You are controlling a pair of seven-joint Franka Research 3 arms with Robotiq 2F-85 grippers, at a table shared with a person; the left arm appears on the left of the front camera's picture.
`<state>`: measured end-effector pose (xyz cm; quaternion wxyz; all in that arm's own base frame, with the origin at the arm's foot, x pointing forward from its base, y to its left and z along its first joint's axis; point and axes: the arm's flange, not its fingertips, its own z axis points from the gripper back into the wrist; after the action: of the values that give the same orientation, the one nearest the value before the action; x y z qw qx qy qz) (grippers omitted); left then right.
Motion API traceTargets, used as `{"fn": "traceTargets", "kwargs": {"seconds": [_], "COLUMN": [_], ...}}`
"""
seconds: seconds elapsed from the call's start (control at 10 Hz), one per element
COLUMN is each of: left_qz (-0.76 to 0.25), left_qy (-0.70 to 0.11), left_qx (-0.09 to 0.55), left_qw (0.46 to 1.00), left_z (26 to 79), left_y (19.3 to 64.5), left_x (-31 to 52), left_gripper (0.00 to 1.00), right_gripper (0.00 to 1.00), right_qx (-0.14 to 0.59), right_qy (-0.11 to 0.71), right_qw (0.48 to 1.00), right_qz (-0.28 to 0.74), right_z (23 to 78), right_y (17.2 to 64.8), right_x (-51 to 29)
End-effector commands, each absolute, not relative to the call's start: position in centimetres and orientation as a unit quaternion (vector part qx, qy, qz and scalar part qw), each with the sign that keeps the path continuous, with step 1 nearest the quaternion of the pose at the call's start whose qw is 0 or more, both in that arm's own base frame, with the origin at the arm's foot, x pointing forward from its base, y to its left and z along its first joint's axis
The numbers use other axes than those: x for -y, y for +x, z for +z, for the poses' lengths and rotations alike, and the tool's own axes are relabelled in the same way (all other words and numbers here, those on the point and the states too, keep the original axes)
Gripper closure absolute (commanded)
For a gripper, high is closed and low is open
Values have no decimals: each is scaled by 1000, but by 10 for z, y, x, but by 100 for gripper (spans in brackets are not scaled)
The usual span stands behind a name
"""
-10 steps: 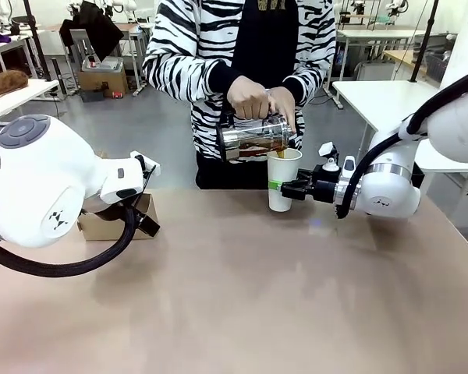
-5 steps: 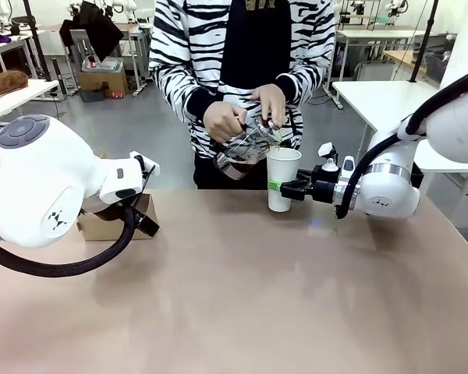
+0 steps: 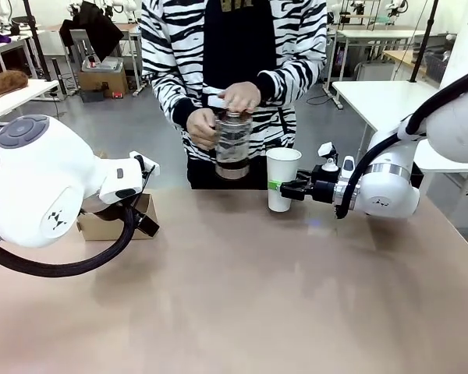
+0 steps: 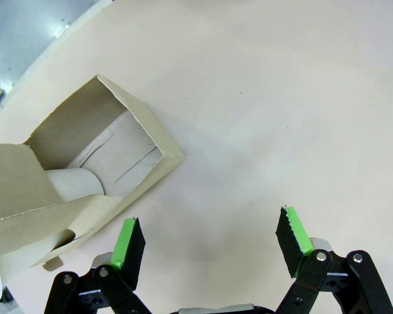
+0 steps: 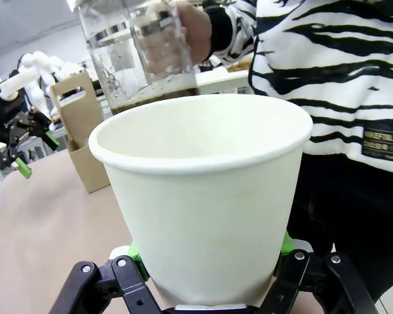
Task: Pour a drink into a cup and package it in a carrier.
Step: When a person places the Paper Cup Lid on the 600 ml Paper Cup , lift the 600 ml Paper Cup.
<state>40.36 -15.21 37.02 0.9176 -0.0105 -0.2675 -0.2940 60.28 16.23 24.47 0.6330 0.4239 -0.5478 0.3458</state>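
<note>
Across the tabletop (image 3: 242, 296), near its far edge, the right jaws pinch the white cup (image 3: 283, 181) low on its wall; it stands upright with no lid. Just behind it a person (image 3: 179, 54) holds a glass carafe (image 3: 232, 144) upright, the dark drink (image 5: 154, 99) low inside. Over on the left, the left jaws hang spread wide just beside the brown carrier (image 4: 85, 170), gripping nothing.
</note>
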Motion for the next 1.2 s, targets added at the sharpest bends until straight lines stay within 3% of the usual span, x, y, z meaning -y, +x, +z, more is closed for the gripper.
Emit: {"fn": "traceTargets", "kwargs": {"seconds": [0.0,1.1], "left_qz": [-293,-293], "left_qy": [-12,-12], "left_qx": [268,268], "left_qw": [918,918], "left_z": [371,371], "left_y": [404,404], "left_x": [152,152], "left_gripper": [0,0], "right_gripper": [20,20], "right_qx": [548,548], "right_qy": [425,425], "right_qw": [632,632], "right_qz": [346,346], "right_z": [248,248], "right_y": [601,601], "right_x": [-164,-164]}}
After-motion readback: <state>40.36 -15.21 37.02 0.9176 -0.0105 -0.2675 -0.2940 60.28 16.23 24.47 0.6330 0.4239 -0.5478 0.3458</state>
